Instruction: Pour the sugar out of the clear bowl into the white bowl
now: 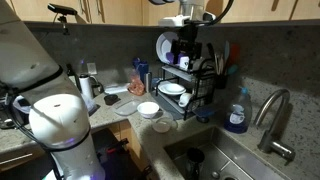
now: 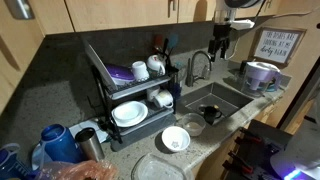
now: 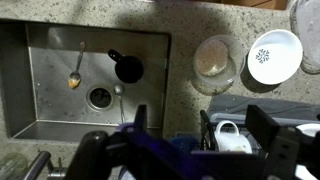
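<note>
The clear bowl stands on the speckled counter beside the sink, and shows in both exterior views. The sugar is a pale tan heap inside it. The white bowl stands right next to it on the side away from the sink, also in both exterior views. My gripper is open and empty. It hangs high above the dish rack and counter edge, well apart from both bowls.
A black wire dish rack holds white dishes and a mug. The steel sink holds a black cup and a spoon. A faucet, a soap bottle and a flat pale plate are nearby.
</note>
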Controlling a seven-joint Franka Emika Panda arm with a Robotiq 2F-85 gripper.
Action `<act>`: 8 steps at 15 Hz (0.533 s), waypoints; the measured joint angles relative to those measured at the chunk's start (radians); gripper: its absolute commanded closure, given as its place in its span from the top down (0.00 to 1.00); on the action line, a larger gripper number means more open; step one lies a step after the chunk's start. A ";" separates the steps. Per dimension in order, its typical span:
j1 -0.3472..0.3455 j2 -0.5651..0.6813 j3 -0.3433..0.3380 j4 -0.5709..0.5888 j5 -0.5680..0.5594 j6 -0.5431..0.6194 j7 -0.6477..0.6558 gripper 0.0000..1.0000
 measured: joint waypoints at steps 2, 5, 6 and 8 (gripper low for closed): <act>0.000 0.000 0.000 0.000 0.000 0.000 0.000 1.00; 0.000 0.000 0.000 0.000 0.000 0.000 0.000 1.00; 0.000 0.001 0.000 -0.001 0.000 0.000 0.000 1.00; 0.000 0.002 0.001 -0.005 0.001 0.000 0.004 1.00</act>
